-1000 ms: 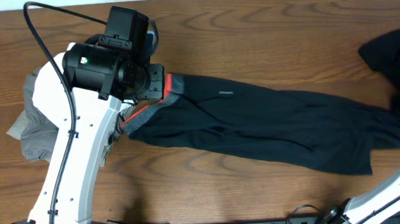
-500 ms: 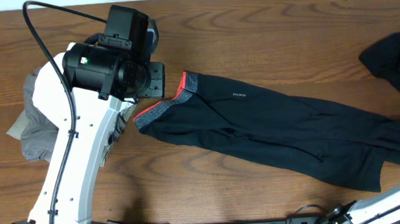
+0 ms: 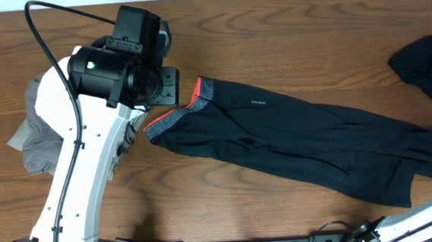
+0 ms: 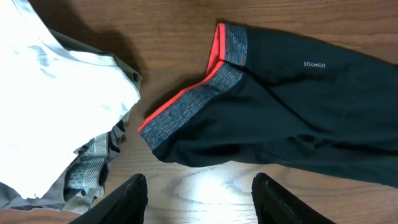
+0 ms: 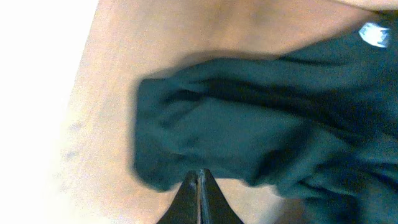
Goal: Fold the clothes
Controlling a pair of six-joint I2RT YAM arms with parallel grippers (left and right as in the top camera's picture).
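1. Table: wooden, beneath the trousers.
2. Trousers: black, spread flat and slantwise, grey red-lined waistband at one end.
3. Pale clothes: heaped just beyond the trousers' waistband.
4. Left gripper: wide, empty, just beside the waistband.
5. Right gripper: closed, at dark cloth near the trousers' leg ends; whether it pinches any, I cannot tell.

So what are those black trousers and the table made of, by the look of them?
The black trousers look like a thin, matte stretch knit, probably synthetic sportswear: they lie limp with soft creases. Their waistband is a heathered grey knit, red inside. The table looks like wood or wood-look laminate, with visible grain and a slight sheen.
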